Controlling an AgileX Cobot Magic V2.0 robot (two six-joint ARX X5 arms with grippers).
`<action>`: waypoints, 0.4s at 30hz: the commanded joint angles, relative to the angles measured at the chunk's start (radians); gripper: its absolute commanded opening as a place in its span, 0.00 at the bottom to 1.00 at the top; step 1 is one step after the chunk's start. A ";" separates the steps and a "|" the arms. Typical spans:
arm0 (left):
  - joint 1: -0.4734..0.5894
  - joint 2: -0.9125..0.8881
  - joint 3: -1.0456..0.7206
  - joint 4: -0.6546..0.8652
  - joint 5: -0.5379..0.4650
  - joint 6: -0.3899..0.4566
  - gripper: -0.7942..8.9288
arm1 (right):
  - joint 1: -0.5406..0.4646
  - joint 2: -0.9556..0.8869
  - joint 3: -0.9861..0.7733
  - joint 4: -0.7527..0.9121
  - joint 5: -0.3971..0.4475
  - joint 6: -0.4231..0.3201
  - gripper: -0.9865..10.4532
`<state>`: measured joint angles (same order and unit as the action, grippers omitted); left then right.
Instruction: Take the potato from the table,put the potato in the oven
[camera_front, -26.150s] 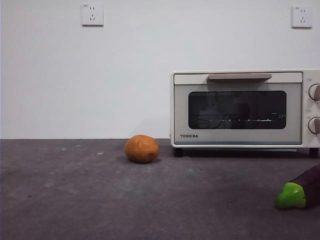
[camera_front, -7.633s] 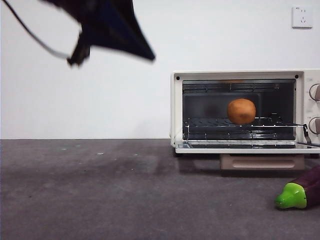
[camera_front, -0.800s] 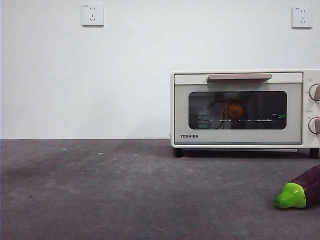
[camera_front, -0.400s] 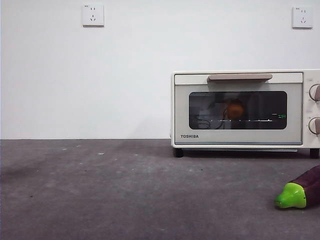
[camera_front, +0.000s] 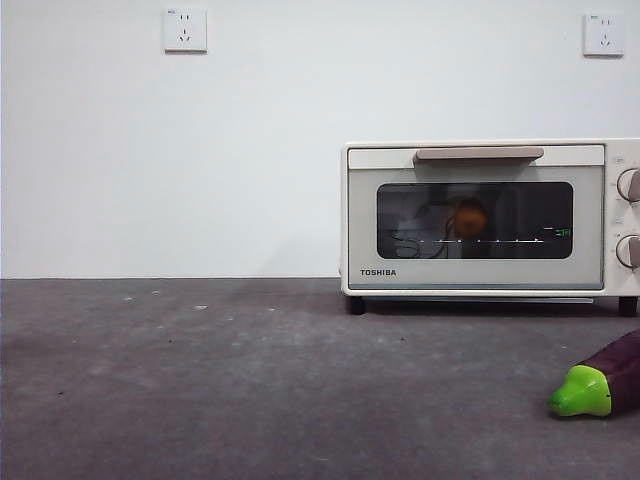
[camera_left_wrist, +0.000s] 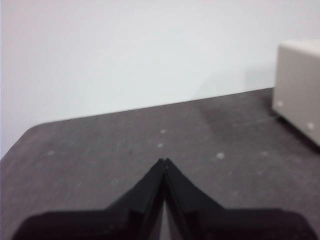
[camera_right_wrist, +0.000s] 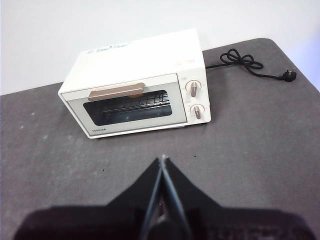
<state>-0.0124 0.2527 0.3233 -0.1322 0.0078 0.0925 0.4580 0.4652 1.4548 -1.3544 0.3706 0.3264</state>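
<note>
I see both left gripper (camera_left_wrist: 164, 162) and right gripper (camera_right_wrist: 162, 159) clamped together, empty, off the table (camera_front: 250, 380). Potato (camera_front: 470, 218) sits inside the oven (camera_front: 480, 215), door closed.

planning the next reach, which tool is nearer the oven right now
Likely left, though it is a judgement. The left tool hangs low over the table with the oven close beside it. The right tool sits higher and back, seeing the whole oven.
</note>
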 joint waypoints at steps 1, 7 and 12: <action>0.024 -0.026 -0.058 0.008 0.000 -0.019 0.08 | 0.001 -0.003 0.000 -0.023 0.004 0.003 0.09; 0.034 -0.081 -0.161 0.069 -0.005 -0.087 0.08 | 0.001 -0.003 0.000 -0.023 0.005 0.003 0.09; 0.034 -0.122 -0.224 0.082 -0.009 -0.149 0.08 | 0.001 -0.003 0.000 -0.023 0.004 0.003 0.09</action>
<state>0.0177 0.1371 0.1154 -0.0589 0.0025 -0.0216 0.4580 0.4652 1.4548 -1.3544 0.3706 0.3264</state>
